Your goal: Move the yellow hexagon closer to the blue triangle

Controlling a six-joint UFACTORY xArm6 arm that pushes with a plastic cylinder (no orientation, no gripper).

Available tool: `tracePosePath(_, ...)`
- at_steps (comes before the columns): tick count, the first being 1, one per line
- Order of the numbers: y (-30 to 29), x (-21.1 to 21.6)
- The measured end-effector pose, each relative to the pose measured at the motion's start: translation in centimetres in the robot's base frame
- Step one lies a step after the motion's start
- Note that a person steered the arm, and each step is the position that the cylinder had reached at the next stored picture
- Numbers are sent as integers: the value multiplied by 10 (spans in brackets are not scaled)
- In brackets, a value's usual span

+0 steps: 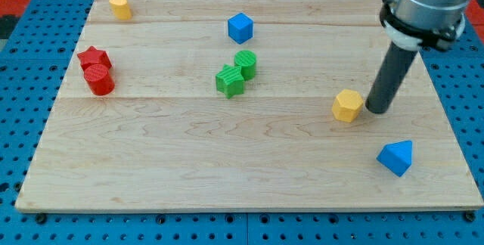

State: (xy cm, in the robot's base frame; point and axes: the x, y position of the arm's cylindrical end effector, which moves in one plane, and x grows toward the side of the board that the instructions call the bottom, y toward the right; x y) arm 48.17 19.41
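Yellow hexagon (347,106) sits low on the view's right half of the wooden board (189,169), and my tip (376,110) is planted just beside it on its right, so close the two look to be touching, though I can't be sure of contact from this angle. No jaws to report on this rig: the arm ends in a plain dark rod, nothing to open or clench, and it grasps nothing. Down toward the view's bottom right waits the blue triangle (397,157), near the hexagon but clearly apart from it, with bare wood between them. So the job reads as unfinished: the gap is modest, yet it is there. And here's the snag as I judge it: the tip stands on the hexagon's right side, the same side the triangle lies on, so a push from here would send the block away from it; I'd expect the rod needs to get round to the upper left of the hexagon and shove down and right. Further out, a blue cube (240,27) near the top centre, two green blocks (236,73) pressed together mid-board, two red blocks (96,69) huddled at the left, and another yellow block (119,6) in the top left corner, all well clear of the action.
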Motion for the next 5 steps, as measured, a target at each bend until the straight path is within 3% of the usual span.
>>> tracePosePath(2,-4,-50)
tracePosePath(3,-39,-41)
tracePosePath(5,-31,14)
